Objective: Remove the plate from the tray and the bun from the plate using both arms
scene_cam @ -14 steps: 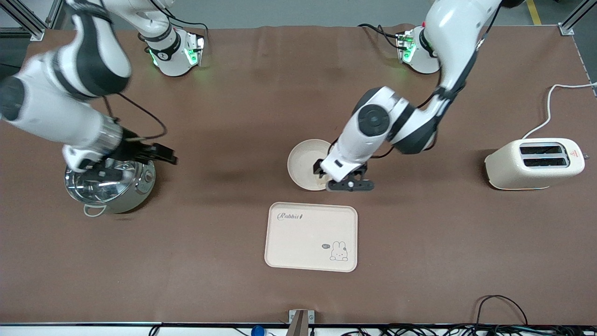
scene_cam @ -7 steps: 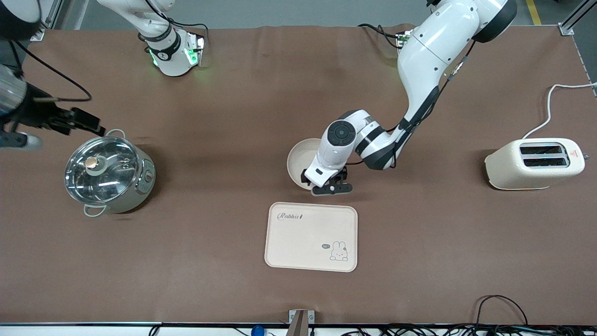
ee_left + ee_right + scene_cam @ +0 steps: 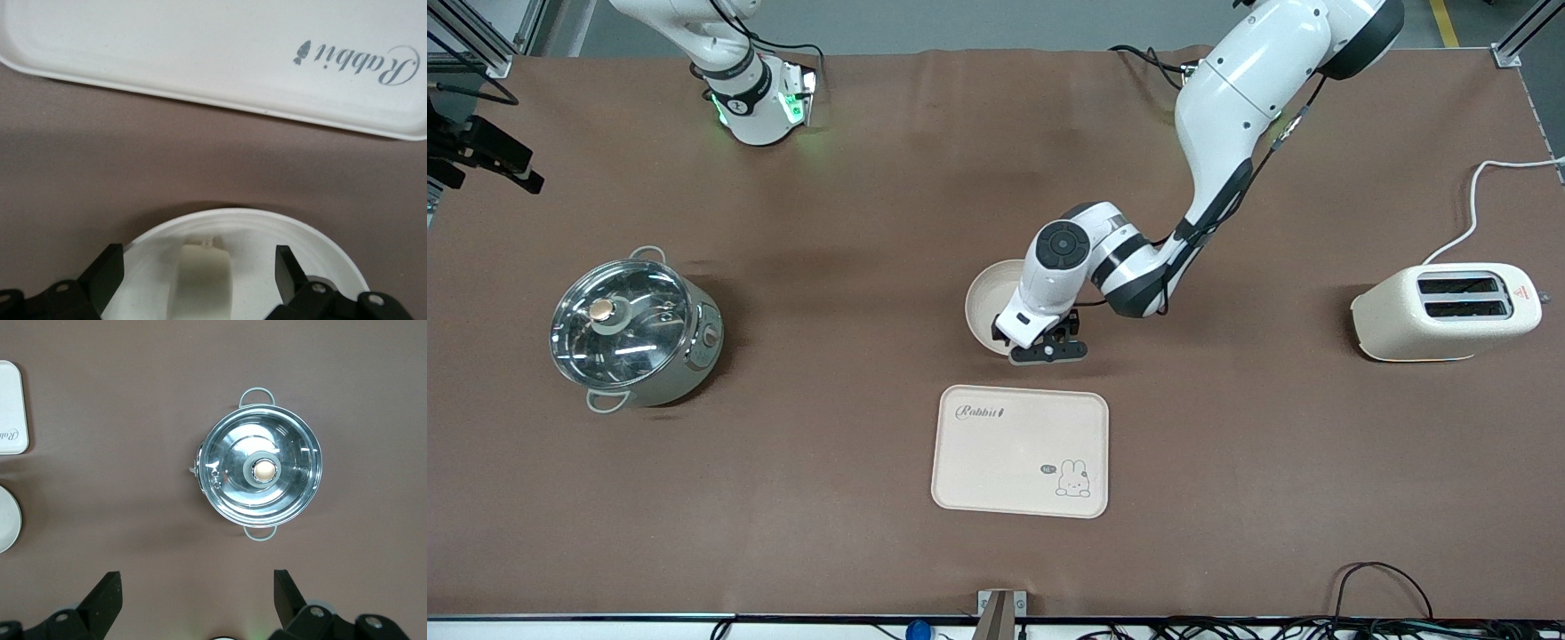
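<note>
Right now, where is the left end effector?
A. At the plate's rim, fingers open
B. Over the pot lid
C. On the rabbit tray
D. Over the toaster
A: the left end effector straddles the rim of the plate, fingers apart, near the tray.

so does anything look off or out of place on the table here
Nothing stands out. The plate sits flat beside the tray, with the open left gripper over it. The lidded pot and toaster stand upright. The open right gripper waits high over the pot's end.
</note>
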